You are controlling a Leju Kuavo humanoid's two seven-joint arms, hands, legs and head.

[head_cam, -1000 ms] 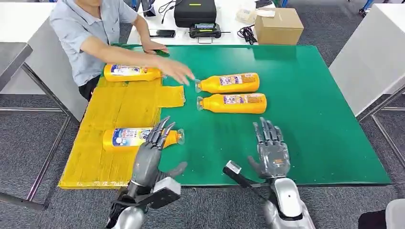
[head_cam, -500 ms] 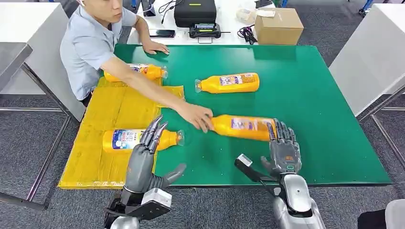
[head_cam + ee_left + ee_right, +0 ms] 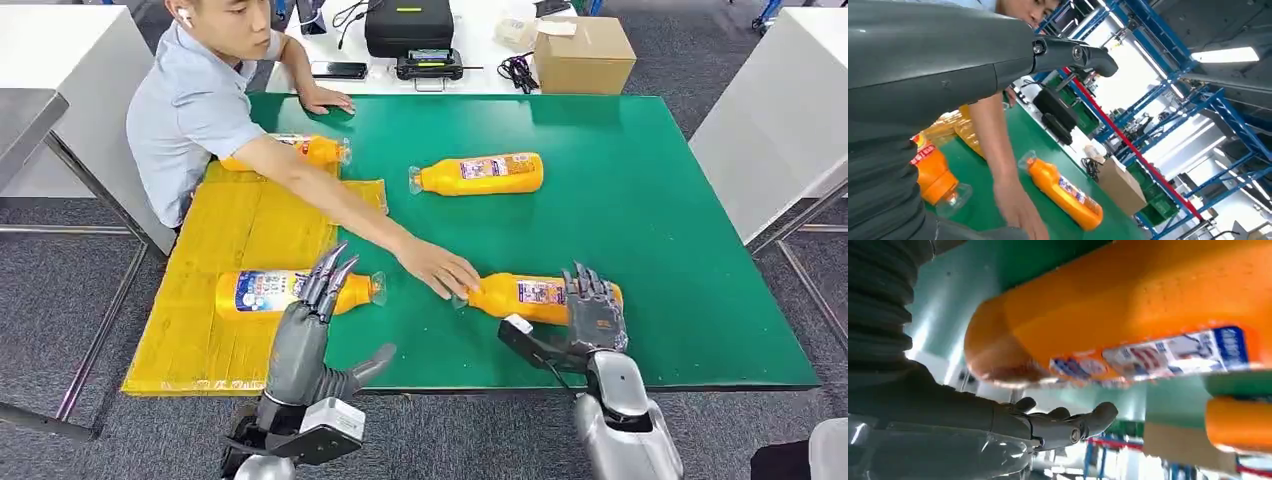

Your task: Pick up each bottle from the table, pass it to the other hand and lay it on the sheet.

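Green table (image 3: pixel 640 180) fills the middle of the frame, with a yellow sheet (image 3: pixel 250 230) at its left. On the sheet a bottle (image 3: pixel 265 290) lies sideways, cap pointing right, behind the left hand (image 3: pixel 305 335), whose fingers are spread and hold nothing. A person's arm (image 3: pixel 340 205) reaches across to the near bottle (image 3: pixel 530 296), lying sideways with its cap pointing left. At lower right, the right hand (image 3: pixel 592 315) is at that bottle; whether it grips is unclear.

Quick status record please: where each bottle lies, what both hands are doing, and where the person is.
bottles on sheet: two, near bottle and far bottle, both lying on the yellow sheet
bottles on green table: two, middle bottle and front bottle
left hand: open, holds nothing, over the near bottle
right hand: open, at the front bottle's base; contact unclear
person's hand: at the front bottle's cap end
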